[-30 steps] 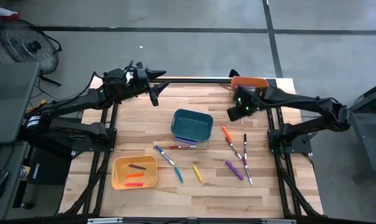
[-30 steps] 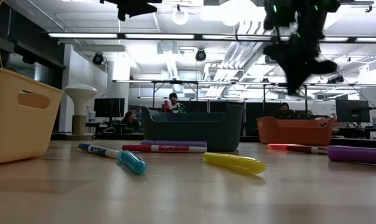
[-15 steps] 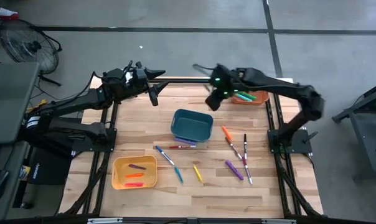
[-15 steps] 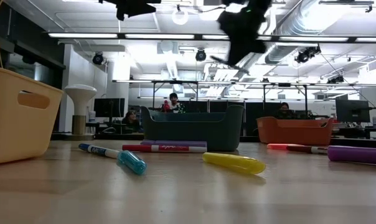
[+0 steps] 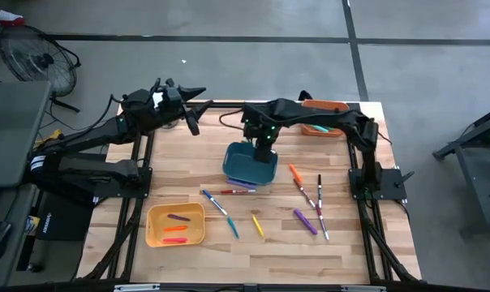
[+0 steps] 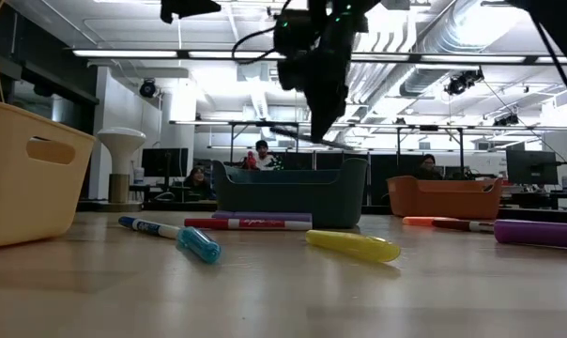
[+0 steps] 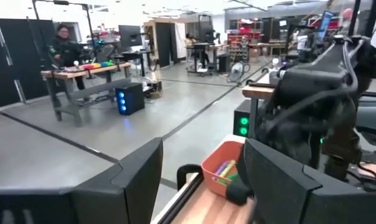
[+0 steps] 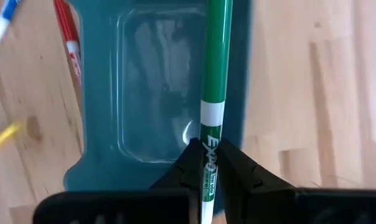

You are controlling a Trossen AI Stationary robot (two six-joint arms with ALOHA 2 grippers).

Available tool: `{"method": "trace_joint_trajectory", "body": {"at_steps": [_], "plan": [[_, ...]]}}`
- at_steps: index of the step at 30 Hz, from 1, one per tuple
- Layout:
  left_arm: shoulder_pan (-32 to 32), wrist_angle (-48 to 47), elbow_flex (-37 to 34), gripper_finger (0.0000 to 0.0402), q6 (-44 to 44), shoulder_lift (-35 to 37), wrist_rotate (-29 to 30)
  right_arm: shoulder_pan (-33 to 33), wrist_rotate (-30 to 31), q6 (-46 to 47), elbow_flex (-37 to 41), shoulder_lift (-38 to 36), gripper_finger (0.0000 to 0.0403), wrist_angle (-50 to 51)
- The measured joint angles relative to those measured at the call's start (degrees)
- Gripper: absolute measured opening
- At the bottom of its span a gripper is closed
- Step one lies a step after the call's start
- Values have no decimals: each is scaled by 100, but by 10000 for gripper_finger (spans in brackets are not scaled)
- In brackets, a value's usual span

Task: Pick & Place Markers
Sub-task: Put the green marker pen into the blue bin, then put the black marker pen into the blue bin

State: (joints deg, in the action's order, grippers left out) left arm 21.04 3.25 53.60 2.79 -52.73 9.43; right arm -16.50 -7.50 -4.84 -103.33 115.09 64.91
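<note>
My right gripper point(image 5: 263, 149) hangs over the teal bin point(image 5: 243, 168), shut on a green marker point(image 8: 216, 56) with a white printed barrel. The bin's inside point(image 8: 152, 93) looks bare. My left gripper point(image 5: 194, 123) waits open above the table's far left corner. Loose markers lie flat on the wood: orange point(image 5: 294, 173), purple point(image 5: 304, 221), yellow point(image 5: 258, 226), blue point(image 5: 215, 203), red-and-white point(image 5: 238, 191). In the low view the right gripper point(image 6: 319, 89) sits above the teal bin point(image 6: 293, 192). My right gripper pinches the green marker between its two fingers point(image 8: 189, 163) at the white printed part of the barrel point(image 8: 210, 127). The fingers come from above, pointing down. The marker is lifted clear and lies roughly level, with its green end point(image 8: 219, 25) reaching out over the teal bin.
A yellow bin point(image 5: 154, 229) at the near left holds pink and orange markers. An orange bin point(image 5: 326, 106) at the far right edge holds green ones. Bare wood lies between the bins and along the near edge. People sit at desks beyond the table point(image 6: 261, 152).
My right gripper has swung from beside the orange bin at the far right toward the table's left and a little nearer, ending above the teal bin. The markers on the table have stayed put.
</note>
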Motion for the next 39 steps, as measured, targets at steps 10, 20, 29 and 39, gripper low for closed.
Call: {"method": "trace_joint_trajectory", "body": {"at_steps": [10,20,29,39], "plan": [[0,-23,0,223,-2,8,11,130,-253,-121,-2,371,17,-75],[0,-42,0,223,-2,8,11,222,-202,186,-2,470,26,-180],[-2,-42,0,223,-3,7,9,233,-241,393,-2,468,114,-143],[0,-96,0,223,-4,6,9,230,893,1786,-2,64,134,560]]}}
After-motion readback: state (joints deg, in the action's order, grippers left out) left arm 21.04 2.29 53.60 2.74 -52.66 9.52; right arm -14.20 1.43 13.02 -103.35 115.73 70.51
